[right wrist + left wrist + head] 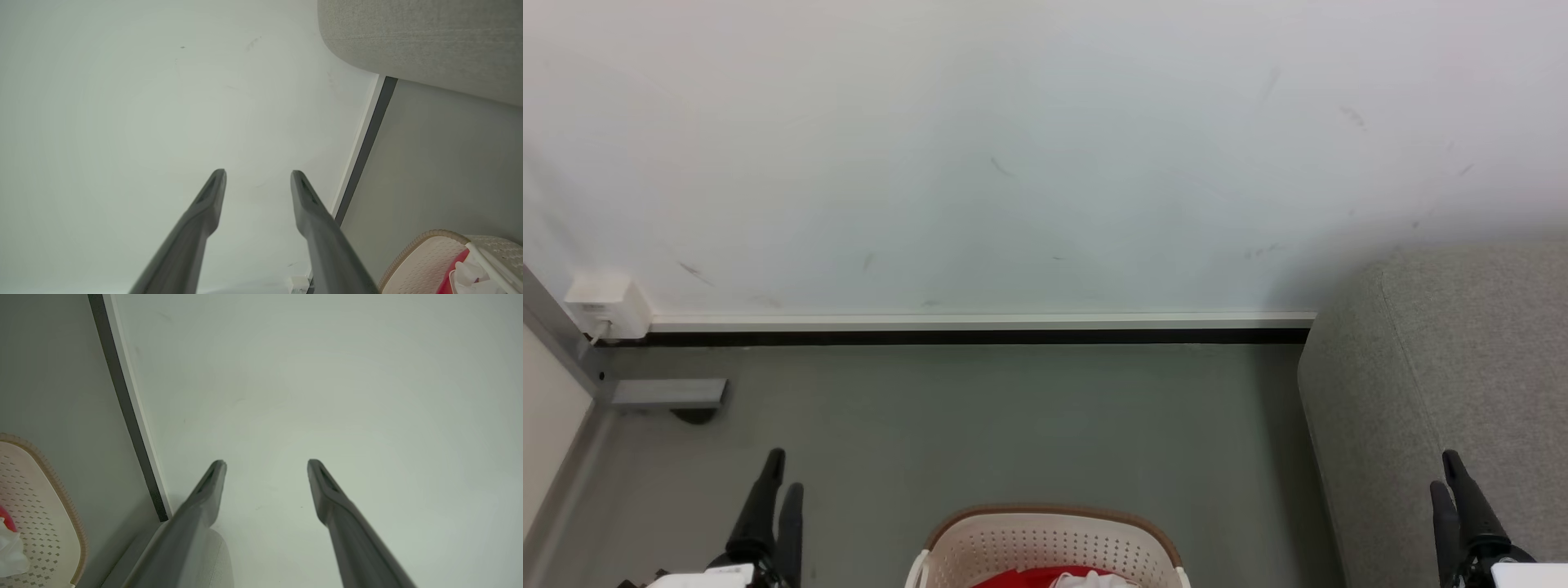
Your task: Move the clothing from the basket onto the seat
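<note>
Red clothing [1013, 578] is seen low in the basket [1045, 539], mostly cut off at the bottom edge of the head view. Nothing is judged moved yet. The sofa [1445, 384] stands to the right, with a strip of floor [1241, 457] between it and the basket.

The left gripper [786, 471] is held wide open and empty. The right gripper [1443, 470] is open a bit narrower, also empty. Both are pointed at the wall [1013, 163], one on either side of the basket.

Risks:
- The grasp may be aimed half-blind, since the fabric is barely framed.
- Only a thin fold may be pinched, so the soft cloth slips out mid-carry and is dropped on the floor strip.
- Tangled garments may be snagged on the rim, so the light basket is dragged or tipped.
- The right arm sits just beside the sofa side, so it may be clipped on the swing.
</note>
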{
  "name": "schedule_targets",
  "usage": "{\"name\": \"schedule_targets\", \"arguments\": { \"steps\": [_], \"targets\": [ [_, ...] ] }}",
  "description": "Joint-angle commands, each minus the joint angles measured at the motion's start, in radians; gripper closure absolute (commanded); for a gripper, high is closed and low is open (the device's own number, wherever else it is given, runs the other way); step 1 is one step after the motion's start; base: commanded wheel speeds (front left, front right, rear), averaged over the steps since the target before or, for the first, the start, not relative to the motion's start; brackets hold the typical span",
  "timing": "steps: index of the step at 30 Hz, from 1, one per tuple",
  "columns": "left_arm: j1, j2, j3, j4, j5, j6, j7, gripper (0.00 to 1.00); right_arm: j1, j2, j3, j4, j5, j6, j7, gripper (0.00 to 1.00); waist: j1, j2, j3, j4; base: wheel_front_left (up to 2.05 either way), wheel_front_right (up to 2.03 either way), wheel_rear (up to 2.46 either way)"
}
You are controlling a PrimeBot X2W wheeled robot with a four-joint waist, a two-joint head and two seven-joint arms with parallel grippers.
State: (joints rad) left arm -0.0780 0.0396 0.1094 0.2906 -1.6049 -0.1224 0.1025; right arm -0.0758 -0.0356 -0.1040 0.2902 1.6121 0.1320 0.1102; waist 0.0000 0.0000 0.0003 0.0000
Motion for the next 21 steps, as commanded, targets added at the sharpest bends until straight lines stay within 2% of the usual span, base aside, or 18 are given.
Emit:
{"name": "schedule_targets", "arguments": {
  "steps": [1,9,21],
  "targets": [
    [-0.020,0.004,-0.003,-0.017,-0.004,-0.001,-0.009,0.00,-0.020,-0.009,0.007,-0.021,0.009,0.000,-0.011,0.00,0.0000,0.0000,0.000,0.000,0.00,0.00,0.00],
    [-0.025,0.005,-0.010,-0.035,0.017,-0.002,-0.049,0.00,-0.031,-0.010,0.040,-0.052,0.009,0.000,-0.046,0.00,0.0000,0.0000,0.001,0.000,0.00,0.00,0.00],
    [-0.028,0.006,-0.006,-0.086,0.122,-0.003,-0.102,0.00,-0.038,-0.025,0.086,-0.109,-0.047,-0.001,-0.104,0.00,0.0000,0.0000,0.004,-0.002,0.00,0.00,0.00]
  ]
}}
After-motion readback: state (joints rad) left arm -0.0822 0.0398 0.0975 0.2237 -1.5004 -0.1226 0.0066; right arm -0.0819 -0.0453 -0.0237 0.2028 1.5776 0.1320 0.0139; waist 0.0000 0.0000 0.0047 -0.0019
